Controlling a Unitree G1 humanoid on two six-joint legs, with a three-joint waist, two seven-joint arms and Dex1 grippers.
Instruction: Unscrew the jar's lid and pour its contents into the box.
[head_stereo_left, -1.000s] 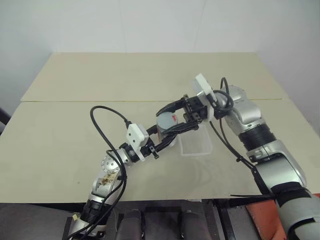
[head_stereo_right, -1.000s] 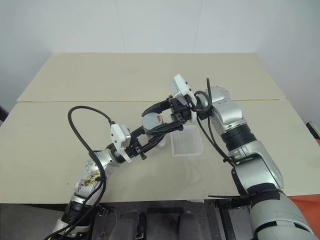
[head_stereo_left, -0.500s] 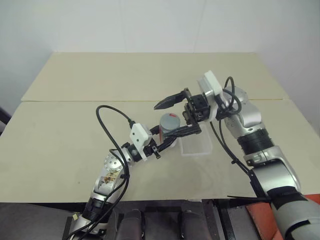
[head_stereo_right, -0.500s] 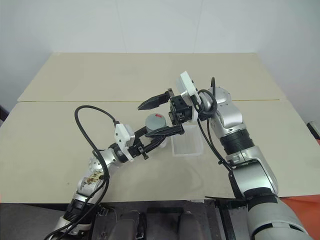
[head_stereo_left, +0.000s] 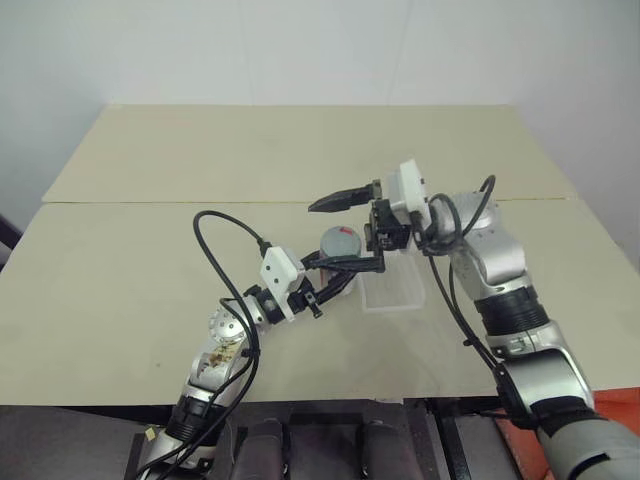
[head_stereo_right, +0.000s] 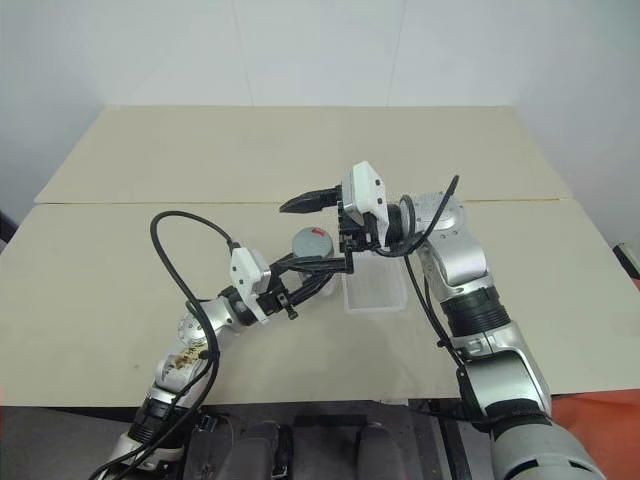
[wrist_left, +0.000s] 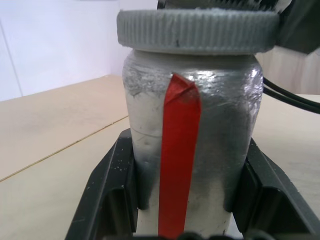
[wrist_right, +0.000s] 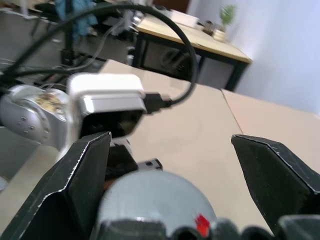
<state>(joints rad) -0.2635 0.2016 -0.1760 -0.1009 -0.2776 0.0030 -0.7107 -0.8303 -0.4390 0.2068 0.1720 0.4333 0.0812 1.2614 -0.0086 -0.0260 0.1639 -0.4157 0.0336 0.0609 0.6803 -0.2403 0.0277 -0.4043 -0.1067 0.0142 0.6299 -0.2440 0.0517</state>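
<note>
Now left gripper (wrist_left: 185, 220) clamped on jar (wrist_left: 192, 150), held upright above table (head_stereo_left: 150, 250), just beside box (head_stereo_left: 392, 292). Lid (head_stereo_left: 341, 241) on, faces up. Right gripper (head_stereo_left: 345, 230) nearer lid, fingers spread wide, one each side of lid, not touching. Jar long axis vertical. Red stripe (wrist_left: 179, 155) on jar; no readable writing. Judgement: close on lid next, twist.

A pale beige desk (head_stereo_left: 150, 290) fills the near scene, with a second desk (head_stereo_left: 300, 150) of the same colour pushed against its far edge along a straight seam. Behind them rises a plain white wall (head_stereo_left: 300, 50), evenly lit. In the right wrist view, another desk with dark legs (wrist_right: 200, 47) carries a small green plant (wrist_right: 227, 15) beside a white wall.
</note>
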